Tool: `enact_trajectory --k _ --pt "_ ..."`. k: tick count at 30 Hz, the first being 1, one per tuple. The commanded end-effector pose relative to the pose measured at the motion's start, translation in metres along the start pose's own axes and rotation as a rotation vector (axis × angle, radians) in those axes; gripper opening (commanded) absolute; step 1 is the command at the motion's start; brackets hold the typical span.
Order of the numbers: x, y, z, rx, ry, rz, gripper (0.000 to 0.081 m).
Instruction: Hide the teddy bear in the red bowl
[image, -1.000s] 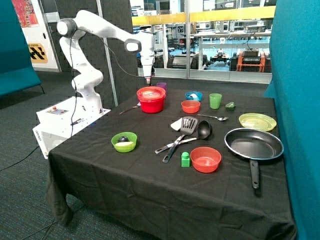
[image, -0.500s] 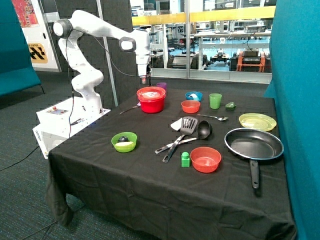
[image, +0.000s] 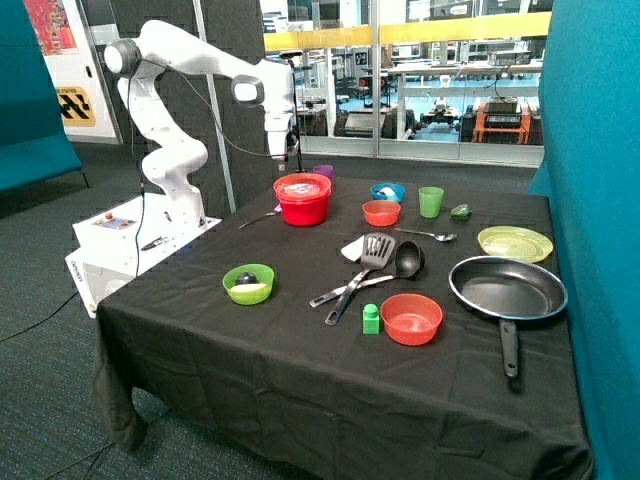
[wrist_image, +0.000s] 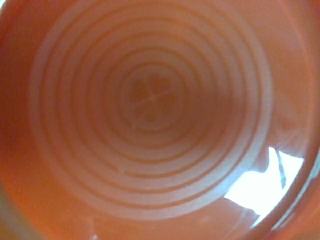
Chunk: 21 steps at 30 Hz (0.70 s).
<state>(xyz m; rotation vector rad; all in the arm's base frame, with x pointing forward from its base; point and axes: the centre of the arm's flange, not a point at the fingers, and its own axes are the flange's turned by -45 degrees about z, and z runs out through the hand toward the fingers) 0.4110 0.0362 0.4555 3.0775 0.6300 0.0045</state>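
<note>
The red bowl stands at the back of the black table. A pale red ringed surface lies across its mouth. The teddy bear is hidden in both views. My gripper hangs above the table's back edge, just beside and above the bowl's rim, on the side toward the robot base. The wrist view is filled by an orange-red surface with concentric rings, very close; I cannot tell what it belongs to.
Behind the bowl is a purple cup. Across the table lie a green bowl, two orange-red bowls, a blue bowl, a green cup, a spatula and ladle, a frying pan and a green plate.
The arm has swung sideways toward the robot base, so the gripper has shifted from over the bowl's back rim to beside it. The bowl has not moved.
</note>
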Motion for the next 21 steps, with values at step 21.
enact_trajectory --k 21 --pt "0.038 0.058 0.011 0.0009 -0.0027 -0.042 0.0643"
